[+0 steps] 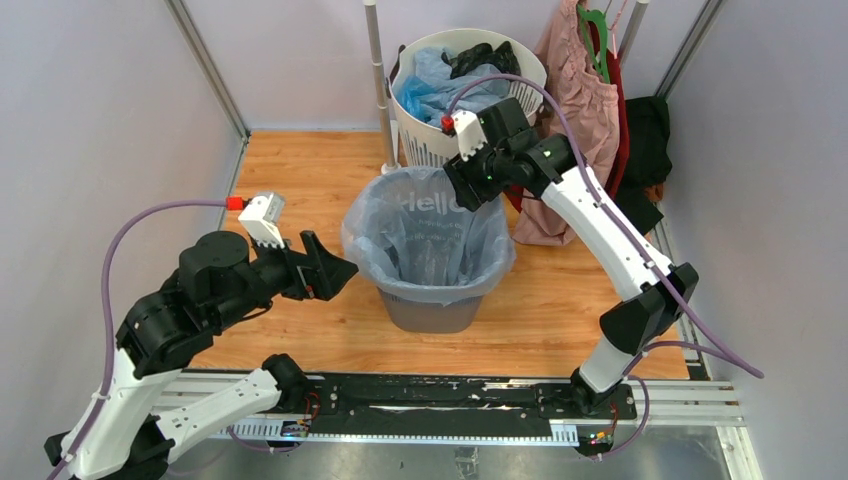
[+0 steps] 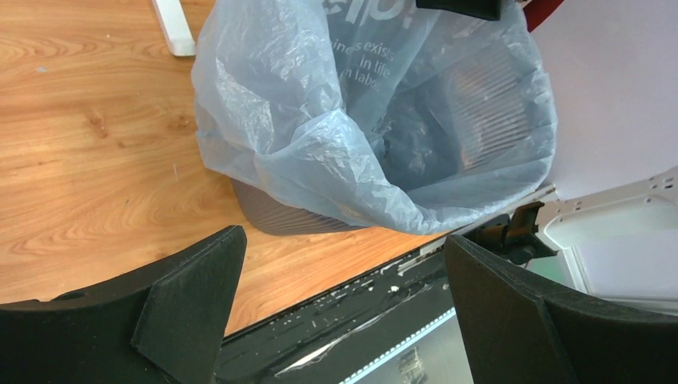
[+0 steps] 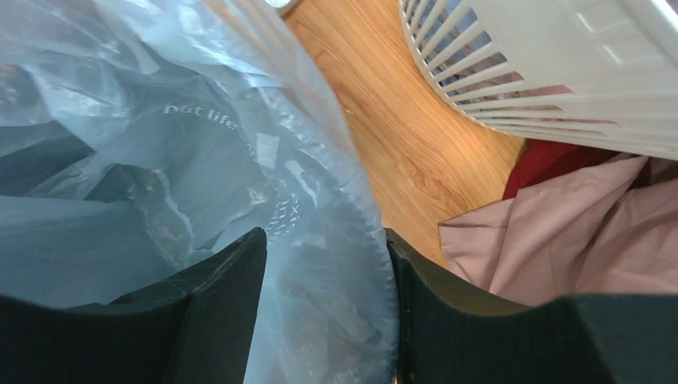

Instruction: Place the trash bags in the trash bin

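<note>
floor: wooden floor (image 1: 300,180), light planks
bin: dark grey mesh trash bin (image 1: 430,312), mid-floor
bag: pale blue see-through plastic bag (image 1: 425,235) lining the bin, draped over its rim
behind: round white slotted basket (image 1: 420,150) with crumpled blue plastic (image 1: 430,90) in it, pink cloth garment (image 1: 575,120) hanging just right of it
right gripper (image 3: 324,240): fingers straddle the bag's far rim, can't tell if they're pinching it
left gripper (image 1: 335,262): spread wide, holding nothing, just left of the bin

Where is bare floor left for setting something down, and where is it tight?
Bare wood floor lies far-left, between the left wall and the dark grey mesh bin; another patch sits between bin and right arm. Crowded far-right: white slotted basket, pink garment, right fingers straddling the rim of the pale blue plastic bag.
</note>
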Controlling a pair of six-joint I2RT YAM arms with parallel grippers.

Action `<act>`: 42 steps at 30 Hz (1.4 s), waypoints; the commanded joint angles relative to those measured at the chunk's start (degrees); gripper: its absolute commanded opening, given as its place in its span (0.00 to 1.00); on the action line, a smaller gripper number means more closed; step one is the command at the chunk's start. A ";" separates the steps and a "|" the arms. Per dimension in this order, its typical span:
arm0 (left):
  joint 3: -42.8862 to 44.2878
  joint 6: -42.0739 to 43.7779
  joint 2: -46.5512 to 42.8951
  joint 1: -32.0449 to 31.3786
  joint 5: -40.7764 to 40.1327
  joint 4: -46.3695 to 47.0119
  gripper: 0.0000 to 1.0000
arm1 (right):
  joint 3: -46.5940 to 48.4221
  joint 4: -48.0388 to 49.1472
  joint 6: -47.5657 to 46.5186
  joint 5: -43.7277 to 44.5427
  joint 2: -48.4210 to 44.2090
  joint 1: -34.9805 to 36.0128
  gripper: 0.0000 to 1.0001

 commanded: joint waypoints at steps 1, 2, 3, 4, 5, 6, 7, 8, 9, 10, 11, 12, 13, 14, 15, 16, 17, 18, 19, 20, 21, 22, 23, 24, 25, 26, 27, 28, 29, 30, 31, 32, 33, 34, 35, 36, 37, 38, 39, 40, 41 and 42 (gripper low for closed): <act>-1.85 -0.45 -0.50 -0.49 0.07 -0.65 1.00 | -1.87 0.11 0.07 5.32 1.01 1.25 0.55; -2.20 -0.57 -0.59 -0.53 0.16 -0.63 1.00 | -2.31 0.12 0.62 6.19 1.02 1.20 0.53; -2.44 -0.62 -0.68 -0.49 0.19 -0.64 1.00 | -2.76 0.12 1.21 6.89 0.90 1.23 0.50; -2.65 -0.66 -0.76 -0.49 0.14 -0.63 1.00 | -3.25 0.12 1.92 7.59 0.78 1.25 0.47; -2.75 -0.62 -0.87 -0.49 0.12 -0.64 1.00 | -3.82 0.19 2.74 8.19 0.47 1.18 0.43; -2.86 -0.59 -0.90 -0.53 0.03 -0.58 1.00 | -4.21 0.17 3.48 8.71 0.26 1.23 0.39; -2.96 -0.62 -0.96 -0.49 0.01 -0.62 1.00 | -4.61 0.12 4.39 9.25 -0.03 1.18 0.33; -3.05 -0.59 -0.91 -0.49 0.06 -0.64 1.00 | -5.11 0.15 5.37 9.69 -0.51 1.23 0.27; -3.11 -0.59 -0.83 -0.49 0.14 -0.58 1.00 | -5.70 0.13 6.26 10.13 -1.01 1.22 0.20; -3.21 -0.58 -0.83 -0.52 0.18 -0.56 1.00 | -6.37 0.04 7.46 10.45 -1.79 1.25 0.16; -3.30 -0.59 -0.91 -0.49 0.19 -0.50 1.00 | -7.18 0.01 8.44 10.80 -2.53 1.30 0.13; -3.51 -0.63 -1.08 -0.51 0.23 -0.51 1.00 | -8.05 -0.20 9.64 10.94 -3.25 1.31 0.10; -3.77 -0.66 -1.18 -0.51 0.27 -0.40 1.00 | -8.83 -0.53 11.34 12.85 -3.74 1.31 0.07; -4.00 -0.68 -1.36 -0.51 0.32 -0.31 1.00 | -9.82 -1.18 12.80 13.87 -4.60 1.30 0.05; -4.26 -0.67 -1.45 -0.52 0.35 -0.30 1.00 | -10.83 -1.99 14.65 15.51 -5.87 1.27 0.02; -4.40 -0.59 -1.53 -0.51 0.30 -0.29 1.00 | -11.29 -2.89 16.63 16.43 -6.91 1.28 0.00; -4.53 -0.54 -1.60 -0.49 0.28 -0.29 1.00 | -12.29 -3.72 18.62 17.63 -8.01 1.27 0.00; -4.63 -0.50 -1.60 -0.53 0.21 -0.29 1.00 | -13.23 -4.69 21.08 18.99 -9.23 1.29 0.00; -4.69 -0.46 -1.64 -0.54 0.15 -0.24 1.00 | -14.13 -5.75 23.08 20.61 -10.40 1.28 0.00; -4.65 -0.34 -1.61 -0.57 0.11 -0.27 1.00 | -15.32 -6.45 24.99 21.06 -11.54 1.27 0.00; -4.65 -0.25 -1.58 -0.50 0.10 -0.29 1.00 | -15.95 -6.96 26.75 21.30 -12.80 1.24 0.00; -4.65 -0.20 -1.50 -0.57 0.12 -0.23 1.00 | -17.09 -7.21 28.41 21.00 -14.40 1.26 0.05; -4.65 -0.20 -1.44 -0.51 0.13 -0.15 1.00 | -17.79 -7.20 29.07 20.49 -15.14 1.25 0.16; -4.69 -0.08 -1.49 -0.49 0.18 -0.08 1.00 | -18.20 -7.28 29.73 19.85 -16.09 1.28 0.29; -4.73 0.01 -1.45 -0.49 0.19 -0.04 1.00 | -18.13 -7.49 29.93 19.51 -16.84 1.25 0.43; -4.81 -0.08 -1.43 -0.49 0.19 -0.03 1.00 | -17.60 -7.78 29.80 19.39 -17.45 1.30 0.50; -4.82 -0.03 -1.48 -0.49 0.25 -0.03 1.00 | -16.63 -8.19 29.40 19.75 -17.85 1.25 0.61; -4.90 -0.10 -1.47 -0.49 0.32 0.07 1.00 | -15.46 -8.49 28.19 20.21 -18.04 1.28 0.67; -4.96 -0.09 -1.55 -0.49 0.40 0.13 1.00 | -13.63 -8.47 26.86 20.85 -18.01 1.21 0.72; -4.93 -0.13 -1.58 -0.53 0.45 0.19 1.00 | -12.15 -8.48 25.54 21.73 -17.80 1.23 0.76; -4.91 -0.17 -1.63 -0.52 0.52 0.15 1.00 | -10.68 -8.44 23.74 22.25 -17.22 1.09 0.78; -4.90 -0.14 -1.67 -0.49 0.54 0.15 1.00 | -9.10 -8.05 21.68 22.59 -16.50 1.13 0.80; -4.91 -0.14 -1.82 -0.51 0.58 0.10 1.00 | -7.78 -7.37 19.22 22.53 -15.67 1.11 0.81; -4.98 -0.14 -1.91 -0.54 0.62 0.06 1.00 | -6.51 -6.71 17.01 22.37 -14.57 1.15 0.81; -5.00 -0.14 -2.13 -0.49 0.69 0.06 1.00 | -5.05 -5.95 14.83 21.57 -13.42 1.05 0.82; -5.00 -0.14 -2.21 -0.49 0.76 0.01 1.00 | -4.02 -5.04 12.53 20.47 -12.13 1.04 0.82; -5.07 -0.24 -2.37 -0.49 0.72 0.05 1.00 | -3.04 -3.89 10.70 19.17 -10.83 1.00 0.82; -5.06 -0.34 -2.63 -0.49 0.74 0.06 1.00 | -1.90 -3.23 9.66 17.69 -9.45 1.03 0.81; -5.16 -0.40 -2.86 -0.49 0.80 -0.01 1.00 | -0.65 -2.76 7.18 16.17 -7.84 1.04 0.81; -5.22 -0.48 -3.02 -0.49 0.83 -0.03 1.00 | 0.26 -2.18 5.37 14.92 -6.46 1.05 0.81; -5.26 -0.61 -3.33 -0.54 0.88 -0.09 1.00 | 1.11 -1.76 4.22 14.11 -4.52 1.06 0.81; -5.37 -0.73 -3.48 -0.50 0.93 -0.11 1.00 | 2.14 -1.73 3.10 13.01 -3.55 1.06 0.81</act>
